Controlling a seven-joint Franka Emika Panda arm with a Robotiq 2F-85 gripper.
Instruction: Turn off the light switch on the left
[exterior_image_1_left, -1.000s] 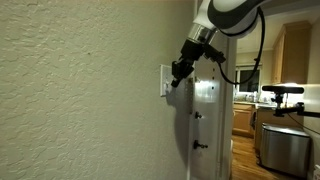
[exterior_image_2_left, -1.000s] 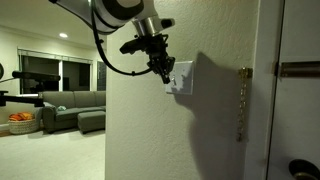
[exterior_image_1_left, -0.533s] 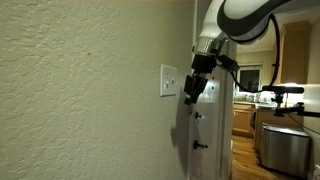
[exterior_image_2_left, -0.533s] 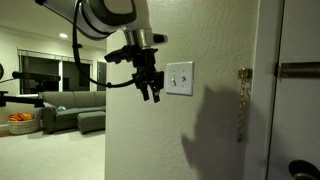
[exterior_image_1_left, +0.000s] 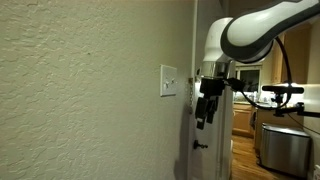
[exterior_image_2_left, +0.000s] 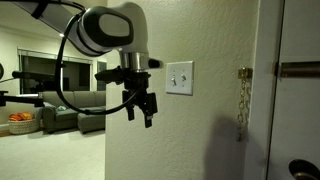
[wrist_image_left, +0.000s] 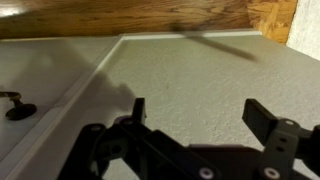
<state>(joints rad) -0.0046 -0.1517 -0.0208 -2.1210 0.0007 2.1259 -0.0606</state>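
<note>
Light switch (exterior_image_1_left: 168, 81): a small white rectangular plate set flat on the pale textured wall (exterior_image_1_left: 80, 100), close to the wall's outer corner. In the exterior view that faces it, the light switch (exterior_image_2_left: 179, 77) sits at about the height of the arm's wrist, and its toggles are too small to read. The end effector (exterior_image_2_left: 138, 113) hangs apart from the plate, lower and off to its side near the wall's edge, and touches neither plate nor wall. Seen along the wall in an exterior view, the end effector (exterior_image_1_left: 203, 115) points downward just past the corner, in front of a white door (exterior_image_1_left: 207, 150). In the wrist view the end effector (wrist_image_left: 200, 115) is spread wide and holds nothing. Its two dark fingers (wrist_image_left: 137, 110) stand well apart over a plain pale surface, with a strip of wood floor (wrist_image_left: 130, 18) along the top of the picture. The white arm (exterior_image_1_left: 250, 35) curves in from above. On the far side of the plate from the end effector, a brass-coloured chain latch (exterior_image_2_left: 241, 100) hangs on the door frame beside the same white door (exterior_image_2_left: 300, 110). Beyond the wall's edge a grey sofa (exterior_image_2_left: 75, 108) stands in a lit room. Wooden cabinets (exterior_image_1_left: 295, 50) show behind the arm.
</note>
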